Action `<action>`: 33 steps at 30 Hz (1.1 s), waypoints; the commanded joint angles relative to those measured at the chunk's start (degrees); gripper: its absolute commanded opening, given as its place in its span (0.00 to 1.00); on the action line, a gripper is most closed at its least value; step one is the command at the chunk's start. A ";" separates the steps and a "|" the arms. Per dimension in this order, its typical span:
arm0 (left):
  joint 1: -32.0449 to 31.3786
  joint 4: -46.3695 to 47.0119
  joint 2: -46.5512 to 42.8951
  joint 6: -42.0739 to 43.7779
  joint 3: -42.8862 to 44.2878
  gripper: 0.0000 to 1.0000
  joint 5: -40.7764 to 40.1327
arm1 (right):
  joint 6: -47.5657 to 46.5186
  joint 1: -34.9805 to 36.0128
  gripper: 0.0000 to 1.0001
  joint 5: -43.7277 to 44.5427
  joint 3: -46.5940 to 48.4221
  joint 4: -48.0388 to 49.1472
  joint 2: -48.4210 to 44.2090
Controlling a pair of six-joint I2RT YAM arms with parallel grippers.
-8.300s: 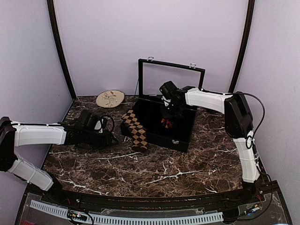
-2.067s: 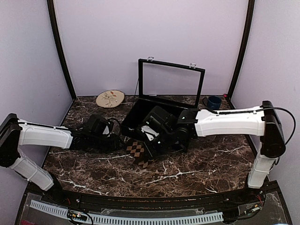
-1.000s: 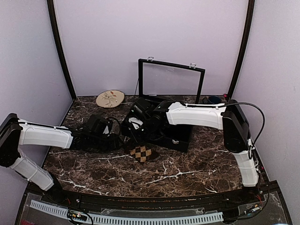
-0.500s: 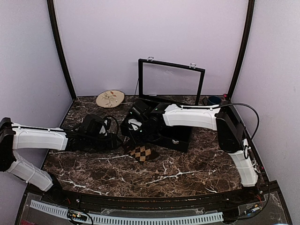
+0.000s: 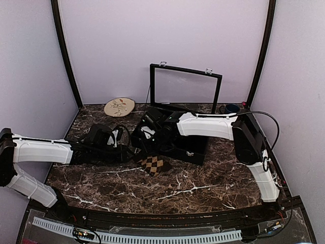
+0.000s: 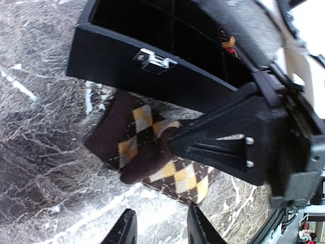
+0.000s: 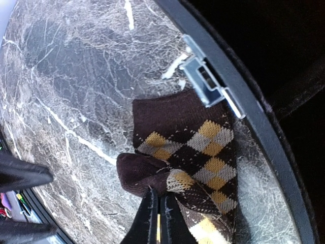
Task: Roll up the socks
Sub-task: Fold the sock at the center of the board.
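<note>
The tan-brown and black sock lies folded on the marble in front of the black case. My right gripper is shut on its dark brown toe end, which is doubled back over the diamond pattern; the right gripper has its jaws closed together on the fabric. My left gripper is open and empty, low over the table just left of the sock; its fingertips stand apart from the sock. The red-orange sock lies inside the case, hidden by the right arm in the top view.
The black case stands open behind the sock, its glass lid upright; its front wall and latch are close to the sock. A round plate lies at the back left, a blue mug at the back right.
My right arm left the case, took the sock's end and folded it back toward the case. In the last half second both grippers barely moved.
</note>
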 commanded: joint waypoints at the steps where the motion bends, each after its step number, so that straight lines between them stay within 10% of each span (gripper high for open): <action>1: -0.31 2.04 -0.70 1.88 -0.70 0.36 2.57 | 1.07 -0.47 0.04 1.12 1.45 1.99 1.54; 9: -0.27 2.67 0.44 2.12 -0.54 0.35 3.05 | 1.08 -0.46 0.49 2.22 0.90 2.69 0.07; 33: -1.21 -4.76 14.81 8.96 15.16 0.32 -2.63 | 19.66 6.84 0.51 16.55 -30.31 11.99 -24.51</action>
